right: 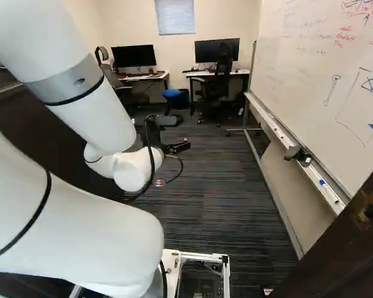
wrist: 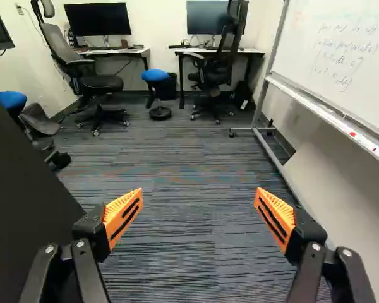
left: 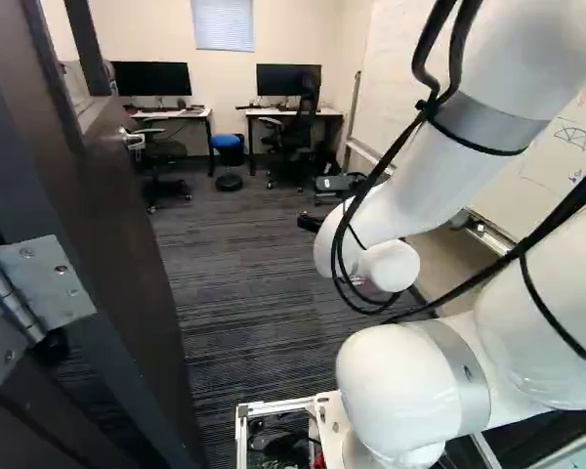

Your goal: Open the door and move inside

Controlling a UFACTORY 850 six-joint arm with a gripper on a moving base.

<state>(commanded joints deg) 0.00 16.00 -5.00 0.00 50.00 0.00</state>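
Door [left: 117, 234] stood open, a dark slab down the left side of the left base view. Hinge [left: 54, 281] showed at the left edge, a little below mid-height; handle [left: 134, 141] in the upper left. At the lower right of the right base view, the door frame [right: 342, 248] with its metal plate [right: 367, 211].

Gripper [right: 177, 148] hung near the middle of the right base view, out ahead of the arm [right: 81, 242], over the carpet [right: 217, 205]. In the wrist view the gripper [wrist: 198, 197] had its fingers spread wide, orange pads [wrist: 124, 214] well apart, nothing pinched, carpet visible through the gap. The door lay to the robot's left of it, its dark face alongside the left finger; whether the two touched was hard to judge from that angle. Handle not made out in the wrist view.

Whiteboard [right: 323, 74] filled the upper right of the right base view, a dark-and-grey object [right: 298, 155] on its tray [right: 320, 180]. Two desks [left: 313, 112] with monitors [left: 151, 78] stood along the far wall, upper part of the left base view, a blue-topped stool [left: 227, 143] between them.
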